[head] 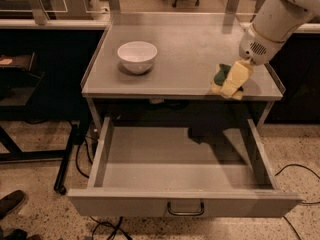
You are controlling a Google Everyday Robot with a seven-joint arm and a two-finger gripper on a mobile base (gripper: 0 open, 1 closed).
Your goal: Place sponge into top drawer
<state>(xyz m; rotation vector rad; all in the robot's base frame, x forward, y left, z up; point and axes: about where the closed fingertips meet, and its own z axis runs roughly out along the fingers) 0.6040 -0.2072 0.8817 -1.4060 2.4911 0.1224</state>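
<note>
1. Your grey counter (190,44) carries 1 white bowl (137,55) towards its left edge.
2. The sponge (221,74) is by the front-right corner, held in the gripper (233,80).
3. The top drawer (185,204) stands open below the front edge.

The table (185,44) is made of grey metal, and its top is seen as smooth and matt. The same dull metal is used for the top drawer (170,156); its loop handle (185,210) is of darker metal. The bowl (137,55) is white and glossy. On the sponge (220,74) a rough dark green layer is laid over yellow foam. The gripper (231,84), closed on the sponge near the table's right front edge, looks like matt pale yellow plastic.
</note>
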